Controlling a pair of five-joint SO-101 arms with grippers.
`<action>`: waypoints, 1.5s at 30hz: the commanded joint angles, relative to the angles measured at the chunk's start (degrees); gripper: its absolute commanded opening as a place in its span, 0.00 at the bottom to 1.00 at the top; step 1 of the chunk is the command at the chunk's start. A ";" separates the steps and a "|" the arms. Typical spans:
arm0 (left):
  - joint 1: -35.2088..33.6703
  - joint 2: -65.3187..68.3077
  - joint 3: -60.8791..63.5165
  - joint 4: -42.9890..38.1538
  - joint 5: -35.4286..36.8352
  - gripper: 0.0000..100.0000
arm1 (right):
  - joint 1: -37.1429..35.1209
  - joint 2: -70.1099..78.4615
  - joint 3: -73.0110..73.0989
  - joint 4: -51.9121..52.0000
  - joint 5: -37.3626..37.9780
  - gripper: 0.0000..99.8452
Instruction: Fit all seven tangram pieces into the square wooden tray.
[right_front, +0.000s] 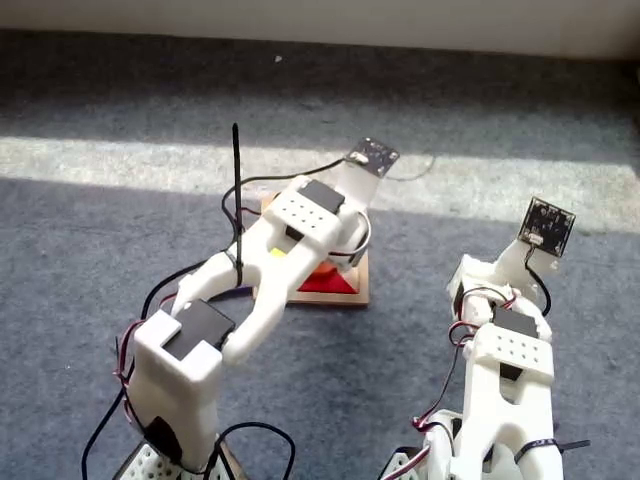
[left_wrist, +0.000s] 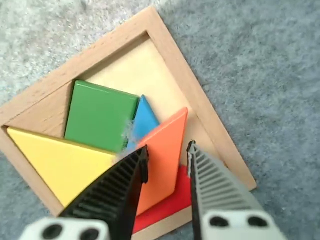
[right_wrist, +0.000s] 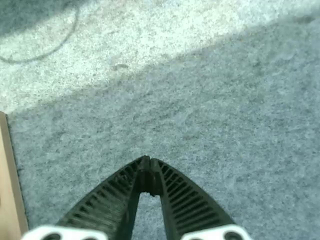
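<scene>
We look down on a square wooden tray (left_wrist: 195, 95) lying on grey carpet (right_front: 90, 240), with the left arm stretched over it and the right arm parked well off to the side. Six flat pieces sit inside the tray: a wood-coloured triangle, a green square (left_wrist: 100, 117), a small blue triangle (left_wrist: 145, 120) just beside it, a large yellow triangle (left_wrist: 60, 162), a red piece (left_wrist: 170, 202) along the near rim, and an orange parallelogram (left_wrist: 162, 160) that seems to overlap the red one. The left gripper (left_wrist: 167, 148) hangs over the orange piece with its jaws spread apart, one on each long side; we cannot tell whether they touch it. The right gripper (right_wrist: 148, 161) is clenched on nothing above bare carpet, near the tray's edge. We judge these pieces light, thin and stiff, with smooth painted faces that could slip, so the surest hold is across two opposite straight edges, near the middle, pinched gently to keep the piece from tipping
</scene>
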 joint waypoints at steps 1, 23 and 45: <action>-2.24 -1.19 -1.36 0.79 2.99 0.15 | 0.40 -1.80 -0.57 -1.27 0.53 0.01; -8.92 -11.91 0.57 4.40 2.90 0.15 | 0.40 -1.80 -0.66 -1.27 0.53 0.01; -11.74 -4.70 3.03 4.13 0.35 0.24 | 0.40 -1.71 -0.57 -1.27 0.53 0.01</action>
